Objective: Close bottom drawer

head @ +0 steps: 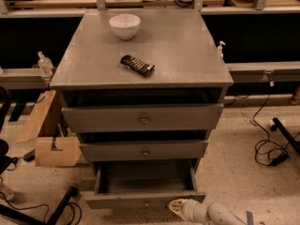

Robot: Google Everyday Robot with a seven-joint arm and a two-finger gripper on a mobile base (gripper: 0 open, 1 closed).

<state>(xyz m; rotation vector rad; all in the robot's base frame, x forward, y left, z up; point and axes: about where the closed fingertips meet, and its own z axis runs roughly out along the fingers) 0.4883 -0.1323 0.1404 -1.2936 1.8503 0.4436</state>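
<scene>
A grey wooden cabinet has three drawers. The bottom drawer, the narrowest, stands pulled far out; its plain grey box is empty and its thin low front panel runs along the bottom of the view. My gripper comes in from the lower right and sits right against the right part of that front panel. The medium drawer and the wide top drawer each stand out a little, with round knobs.
A white bowl and a dark snack bar lie on the cabinet top. A cardboard box stands on the floor at the left. Cables lie at the right, a black stand leg at the lower left.
</scene>
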